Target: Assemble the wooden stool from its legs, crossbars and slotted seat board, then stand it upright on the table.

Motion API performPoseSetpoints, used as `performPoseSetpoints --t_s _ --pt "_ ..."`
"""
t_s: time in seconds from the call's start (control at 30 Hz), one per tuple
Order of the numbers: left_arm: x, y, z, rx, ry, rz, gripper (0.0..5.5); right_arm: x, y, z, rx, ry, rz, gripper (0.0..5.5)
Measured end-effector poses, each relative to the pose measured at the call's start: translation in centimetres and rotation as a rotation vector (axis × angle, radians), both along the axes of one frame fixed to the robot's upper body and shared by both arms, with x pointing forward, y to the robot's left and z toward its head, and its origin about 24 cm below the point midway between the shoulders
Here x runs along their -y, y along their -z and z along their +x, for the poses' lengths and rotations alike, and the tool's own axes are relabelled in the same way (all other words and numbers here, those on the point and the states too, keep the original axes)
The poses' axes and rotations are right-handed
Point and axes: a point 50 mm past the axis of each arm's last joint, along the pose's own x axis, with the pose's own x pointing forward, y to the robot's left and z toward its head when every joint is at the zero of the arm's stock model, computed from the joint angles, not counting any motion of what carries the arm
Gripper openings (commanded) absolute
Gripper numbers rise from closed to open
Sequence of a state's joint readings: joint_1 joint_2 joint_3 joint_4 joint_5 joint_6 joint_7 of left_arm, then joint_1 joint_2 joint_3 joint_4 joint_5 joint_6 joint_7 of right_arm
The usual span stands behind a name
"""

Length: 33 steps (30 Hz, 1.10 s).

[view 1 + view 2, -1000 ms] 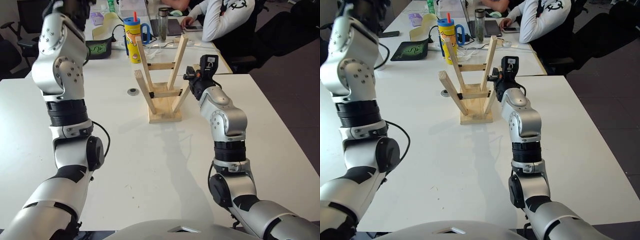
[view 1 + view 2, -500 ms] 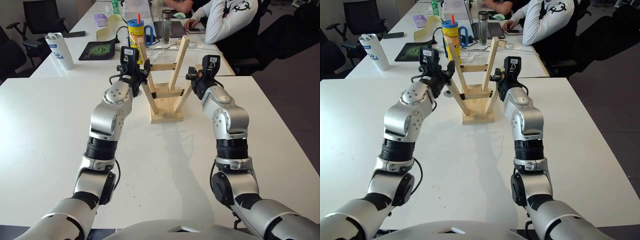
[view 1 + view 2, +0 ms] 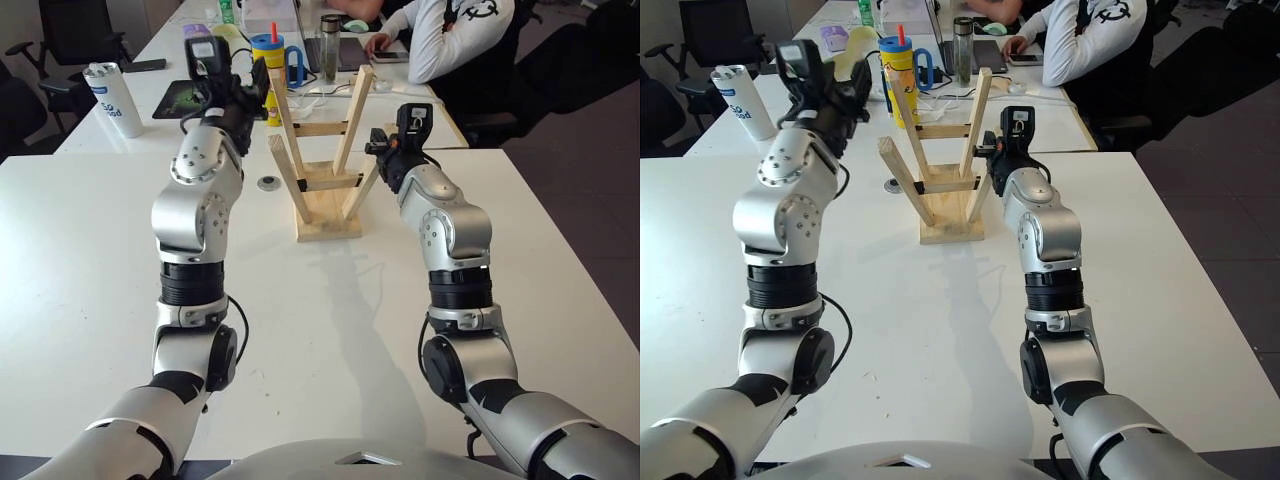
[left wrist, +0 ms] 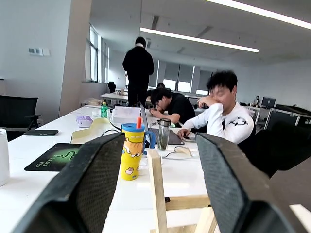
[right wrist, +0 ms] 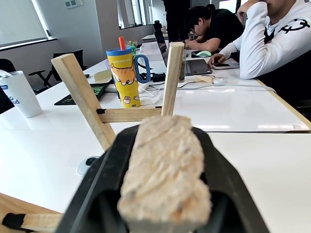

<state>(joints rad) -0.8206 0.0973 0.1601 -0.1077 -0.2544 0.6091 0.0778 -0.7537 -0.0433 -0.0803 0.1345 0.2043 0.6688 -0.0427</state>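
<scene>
Meanwhile, the left gripper (image 3: 255,88) had risen from the stool's (image 3: 325,185) near left leg to beside the far one's top, jaws wide apart, holding nothing. The right gripper (image 3: 386,158) stayed clamped on a leg of the upturned stool, seat board down on the table (image 3: 100,260). Its wrist view showed the leg end (image 5: 165,165) pinched between the fingers.

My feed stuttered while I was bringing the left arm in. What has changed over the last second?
The left gripper swung in from high on the left to the top of the stool's near left leg. It then lifted beside the far left leg's upper end, open and holding nothing. The right gripper stays shut on the near right leg. The stool is still upside down on its seat board.
</scene>
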Motion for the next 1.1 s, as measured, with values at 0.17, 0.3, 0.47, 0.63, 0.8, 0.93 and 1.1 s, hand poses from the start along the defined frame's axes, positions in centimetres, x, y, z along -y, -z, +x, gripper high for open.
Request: performPoseSetpoints --t_s 0.17,0.3,0.47,0.63,0.8,0.93,1.1 --pt "-1.4 -0.9 -0.7 0.028 -0.041 -0.022 2.71 0.2 2.8 -0.2 -0.072 0.022 -0.042 1.94" --pt "-2.5 -0.4 -0.7 0.009 -0.083 -0.027 2.71 0.5 3.3 -0.2 -0.079 0.037 -0.002 2.44" --pt "-2.6 0.1 -0.6 -0.005 -0.089 -0.024 2.71 1.1 -0.6 0.0 0.135 0.064 0.103 2.44" --pt "-2.7 0.5 -0.6 -0.015 -0.104 -0.002 2.71 1.0 -4.8 -0.3 0.352 0.031 0.124 2.44" --pt "-2.6 0.5 -0.6 -0.015 -0.11 0.012 2.71 4.3 -6.0 1.6 0.389 0.115 0.075 2.44" --pt "-2.7 0.5 -0.6 -0.014 -0.113 0.014 2.71 8.0 -4.6 3.7 0.298 0.218 -0.101 2.44" --pt "-2.7 0.6 -0.6 -0.013 -0.118 0.026 2.71 5.8 2.7 4.6 0.072 -0.112 -0.369 2.44"
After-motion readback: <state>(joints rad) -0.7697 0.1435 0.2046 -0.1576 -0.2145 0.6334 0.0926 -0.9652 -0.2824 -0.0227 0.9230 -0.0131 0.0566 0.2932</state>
